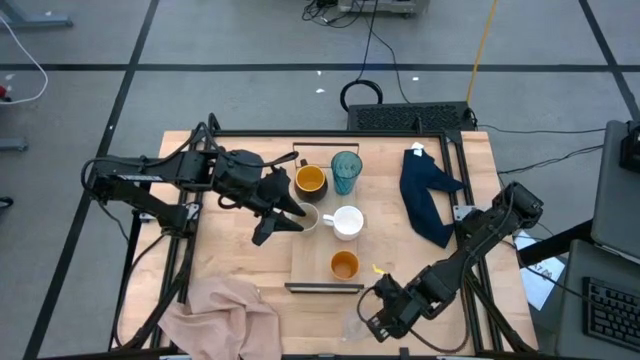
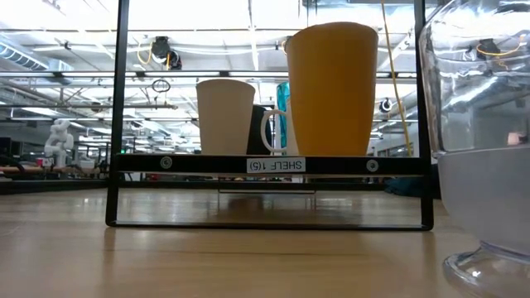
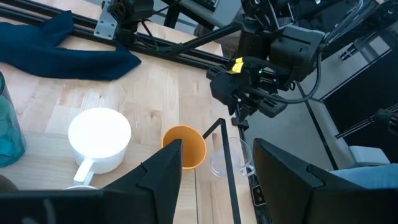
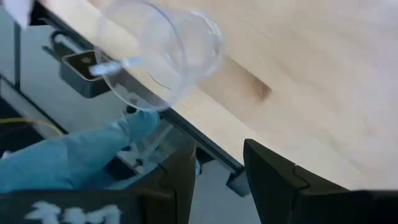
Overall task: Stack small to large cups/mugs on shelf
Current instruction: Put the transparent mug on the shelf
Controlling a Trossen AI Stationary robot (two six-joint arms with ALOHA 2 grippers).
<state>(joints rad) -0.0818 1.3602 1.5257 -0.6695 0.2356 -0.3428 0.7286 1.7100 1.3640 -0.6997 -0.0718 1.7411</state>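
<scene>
On the shelf (image 1: pixel 318 250) stand the dark mug with an orange inside (image 1: pixel 310 180), the teal tumbler (image 1: pixel 346 172), the white mug (image 1: pixel 347 222), the beige cup (image 1: pixel 308 216) and the small orange cup (image 1: pixel 344 264). The tiny clear glass (image 1: pixel 357 326) stands upright on the tabletop by the near edge, off the shelf. My right gripper (image 1: pixel 380 316) hovers just right of the glass (image 4: pixel 158 59), open, with nothing between its fingers. My left gripper (image 1: pixel 283 222) hangs open above the shelf's left side, over the beige cup.
A pinkish cloth (image 1: pixel 225 310) lies at the near left corner and a dark blue cloth (image 1: pixel 425 195) at the far right. The shelf's dark end rail (image 1: pixel 325 288) stands between the orange cup and the glass. Something light blue, like a glove (image 4: pixel 74 155), shows beyond the near edge.
</scene>
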